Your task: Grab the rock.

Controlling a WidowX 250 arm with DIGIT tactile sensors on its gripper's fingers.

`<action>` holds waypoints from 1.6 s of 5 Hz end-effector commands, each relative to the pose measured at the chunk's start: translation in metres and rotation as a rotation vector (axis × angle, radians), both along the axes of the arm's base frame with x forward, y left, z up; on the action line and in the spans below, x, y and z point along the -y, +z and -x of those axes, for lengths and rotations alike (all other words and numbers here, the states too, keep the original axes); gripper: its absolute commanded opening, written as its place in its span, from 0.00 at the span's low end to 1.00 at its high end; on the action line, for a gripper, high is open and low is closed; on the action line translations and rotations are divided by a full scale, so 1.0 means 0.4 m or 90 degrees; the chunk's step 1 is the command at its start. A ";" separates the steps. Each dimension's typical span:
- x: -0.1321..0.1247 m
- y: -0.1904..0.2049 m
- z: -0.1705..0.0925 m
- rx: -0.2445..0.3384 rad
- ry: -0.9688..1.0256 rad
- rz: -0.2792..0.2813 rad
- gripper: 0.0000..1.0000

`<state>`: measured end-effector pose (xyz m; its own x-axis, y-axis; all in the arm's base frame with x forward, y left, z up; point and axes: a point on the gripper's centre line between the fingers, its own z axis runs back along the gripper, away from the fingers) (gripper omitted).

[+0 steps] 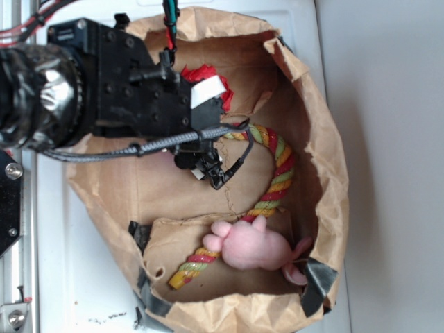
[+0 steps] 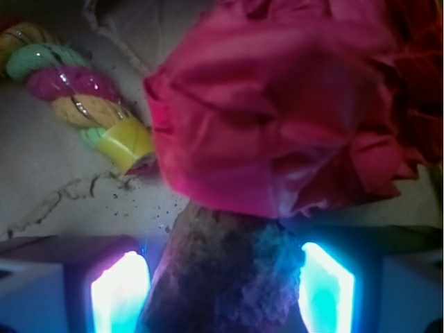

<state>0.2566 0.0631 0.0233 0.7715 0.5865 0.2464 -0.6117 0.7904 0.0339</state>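
Glowing cyan pads (image 2: 118, 295) stand on both sides of the rock (image 2: 222, 270): the gripper (image 2: 222, 291) is open, its 2 fingers straddling the grey-brown chunk with slim gaps left. A crumpled red paper ball (image 2: 277, 104) presses against the rock's far edge. Squeezing slowly and centred should keep the lump from twisting, and the paper out of the pinch. Nearby lies a coloured rope (image 2: 76, 90) on the brown paper bag (image 1: 326, 159).
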 end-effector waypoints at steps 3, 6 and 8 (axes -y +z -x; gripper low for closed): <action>-0.014 0.191 0.000 0.012 -0.052 0.084 0.00; 0.085 0.351 0.007 0.076 -0.166 0.104 0.00; 0.132 0.421 -0.029 0.121 -0.266 0.063 0.00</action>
<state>0.2651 0.0074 0.1646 0.9194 0.2801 0.2761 -0.2535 0.9588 -0.1285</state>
